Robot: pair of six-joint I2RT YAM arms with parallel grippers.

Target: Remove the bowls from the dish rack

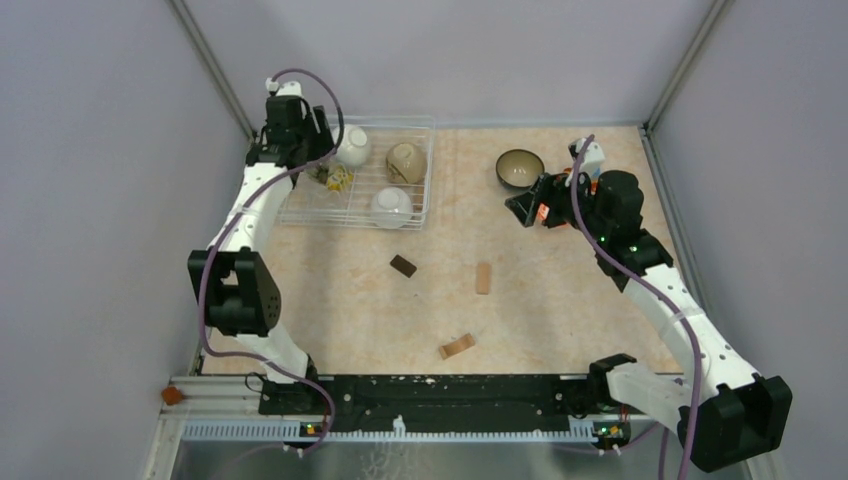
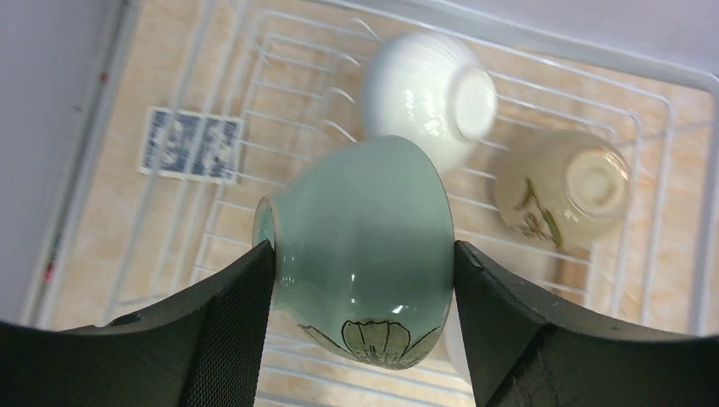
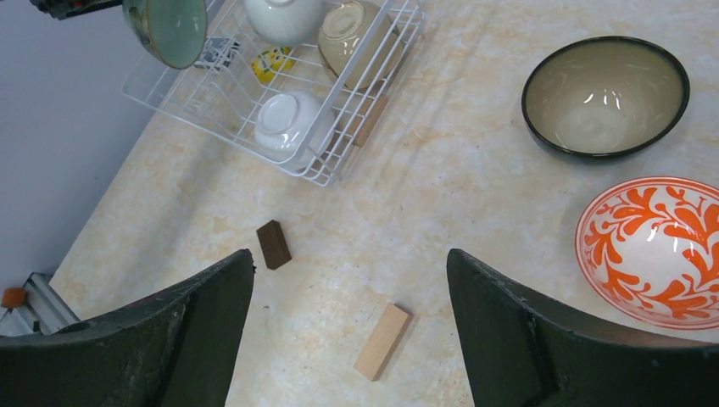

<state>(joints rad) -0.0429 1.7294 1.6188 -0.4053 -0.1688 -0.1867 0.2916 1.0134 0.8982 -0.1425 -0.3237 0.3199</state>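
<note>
At the desk's (image 1: 560, 290) far-left corner, the left claw (image 2: 365, 254) is closed on a pale-green bowl (image 2: 360, 212). Its fingers (image 2: 229, 331) press opposite sides, holding the bowl tipped sideways above the dish rack (image 1: 428, 190). In the rack below lie a white bowl (image 1: 352, 146), a tan bowl (image 1: 405, 162) and a second white bowl (image 1: 391, 206). Set-down likely lies rightward, where the right claw (image 3: 348, 254) gapes wide, empty, near a dark bowl (image 3: 604, 96) and an orange bowl (image 3: 653, 250).

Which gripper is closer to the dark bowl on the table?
Right. The right gripper is just beside the dark bowl; the left gripper is over the dish rack, clamping a pale-green bowl.
</note>
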